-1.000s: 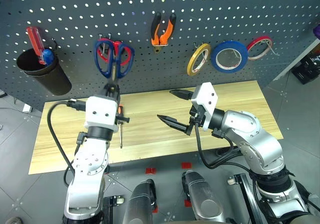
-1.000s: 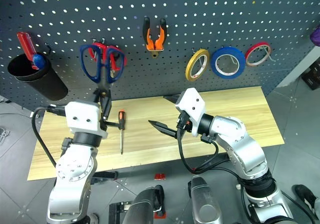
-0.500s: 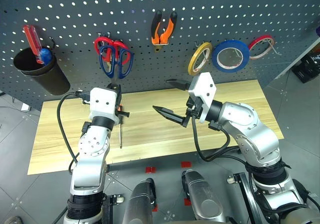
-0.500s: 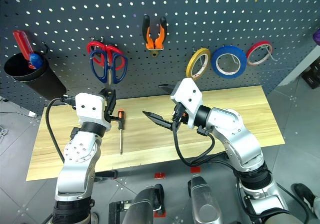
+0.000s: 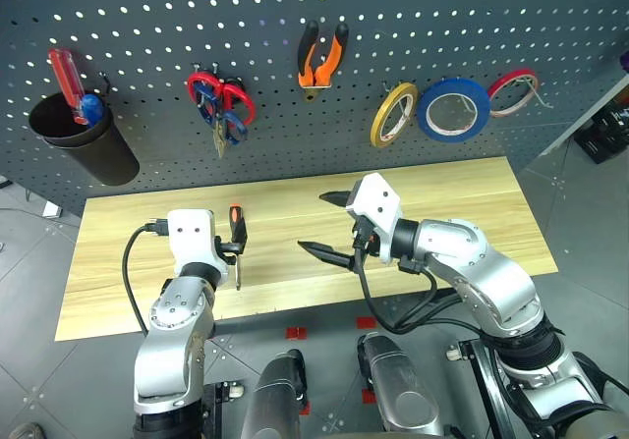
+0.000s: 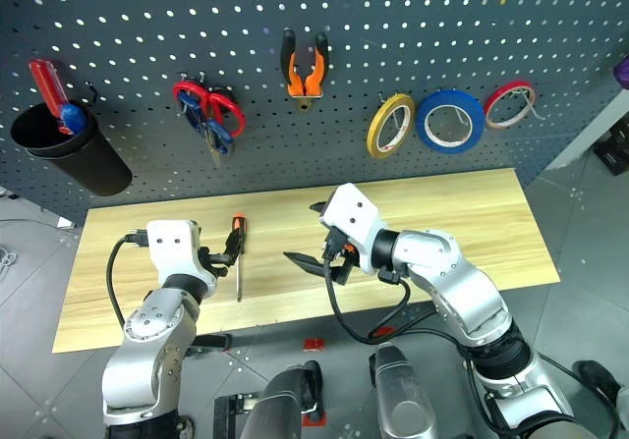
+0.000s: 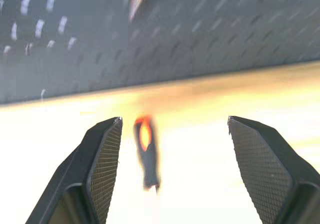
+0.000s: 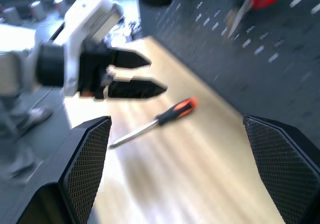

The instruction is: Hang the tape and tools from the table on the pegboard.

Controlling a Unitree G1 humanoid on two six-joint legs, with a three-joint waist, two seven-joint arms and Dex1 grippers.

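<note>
The left gripper (image 7: 170, 149) has its jaws spread, empty, above the table (image 5: 462, 203); the screwdriver (image 5: 236, 243) lies just before it; the right gripper (image 5: 327, 225) is wide apart too; blue scissors (image 5: 224, 125), pliers (image 5: 320, 56) and yellow tape (image 5: 393, 115) hang on the pegboard (image 5: 177, 17).
</note>
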